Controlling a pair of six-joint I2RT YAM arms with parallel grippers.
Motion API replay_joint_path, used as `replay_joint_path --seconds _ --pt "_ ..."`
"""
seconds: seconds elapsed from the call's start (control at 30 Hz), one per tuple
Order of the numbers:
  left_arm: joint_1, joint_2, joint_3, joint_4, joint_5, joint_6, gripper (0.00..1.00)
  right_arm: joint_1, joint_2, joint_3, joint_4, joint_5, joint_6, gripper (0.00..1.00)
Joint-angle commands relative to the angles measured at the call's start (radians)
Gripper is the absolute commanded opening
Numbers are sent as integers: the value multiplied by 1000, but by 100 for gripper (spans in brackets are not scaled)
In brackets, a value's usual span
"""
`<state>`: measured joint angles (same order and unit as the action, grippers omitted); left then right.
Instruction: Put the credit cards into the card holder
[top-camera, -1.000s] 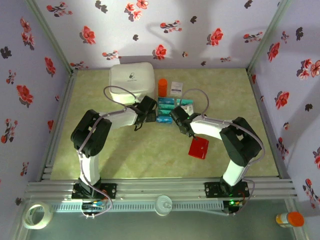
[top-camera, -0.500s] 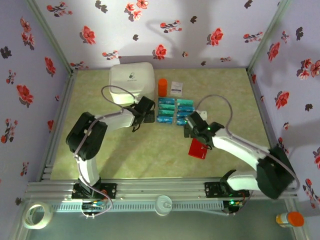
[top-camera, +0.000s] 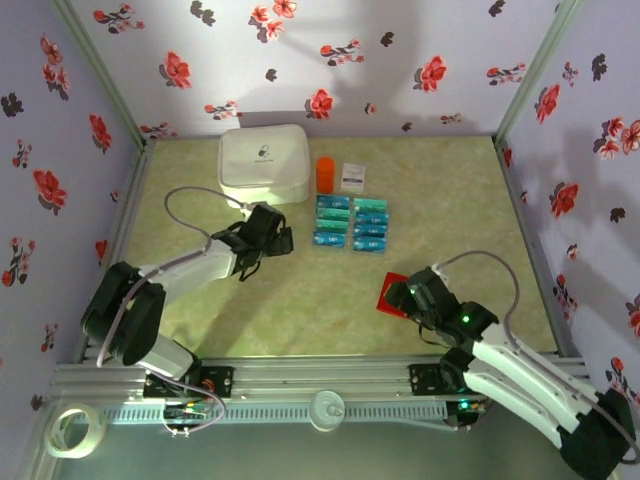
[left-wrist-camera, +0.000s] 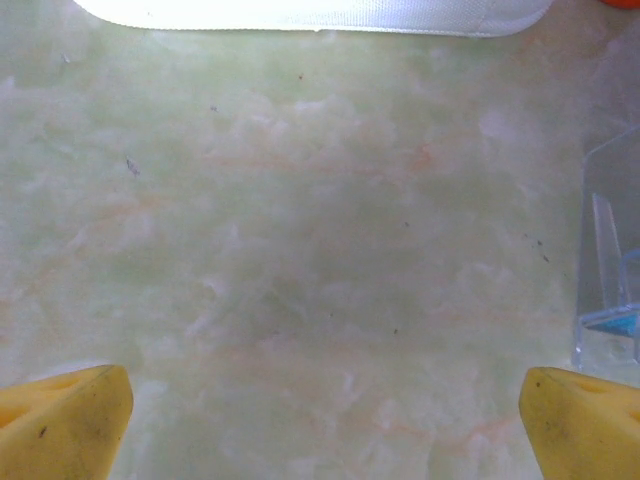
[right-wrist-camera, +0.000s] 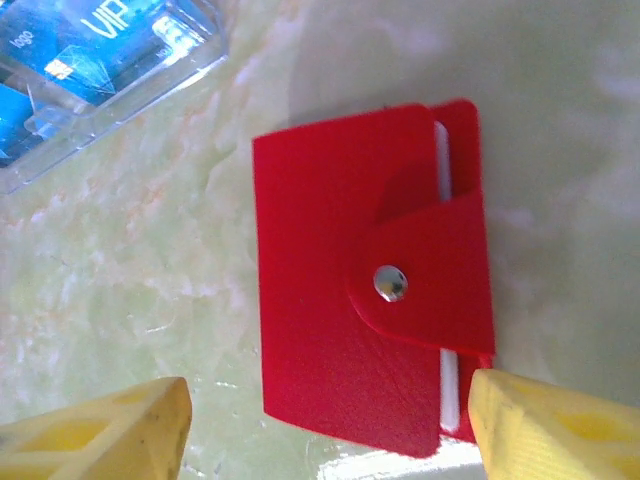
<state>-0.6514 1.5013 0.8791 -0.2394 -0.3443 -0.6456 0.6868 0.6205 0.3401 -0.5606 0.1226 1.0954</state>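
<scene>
The red wallet lay shut on the tabletop, flap snapped down, near the front and apart from the blue cards lined up in two columns further back. The right arm's fingers hung spread to either side of the wallet, not clamped on it. The left arm's fingers were released wide over bare tabletop just left of the cards. The step in hand looked like taking hold of the wallet; no card had gone in. Next it would need steadying and the snap popped open before a card could slide into a pocket
</scene>
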Motion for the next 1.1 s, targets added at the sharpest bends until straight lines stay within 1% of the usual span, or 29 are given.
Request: replay_joint_path --seconds 0.0,0.13,0.3,0.6,0.8,1.07 --pt "4 -39 -30 14 46 -46 100 -4 -80 -41 -79 -9 128 64" --pt "2 -50 -29 20 62 -52 100 -4 -108 -60 -119 3 156 63" --pt "1 -38 -11 22 70 -54 100 -4 -75 -68 -112 13 159 63" --pt "-10 -19 4 22 74 -55 100 -13 -45 -116 10 7 167 60" --pt "-16 -7 17 16 75 -53 100 -29 -48 -148 101 -12 167 55" --pt "-26 9 23 17 74 -54 100 -63 -47 -173 157 -44 167 50"
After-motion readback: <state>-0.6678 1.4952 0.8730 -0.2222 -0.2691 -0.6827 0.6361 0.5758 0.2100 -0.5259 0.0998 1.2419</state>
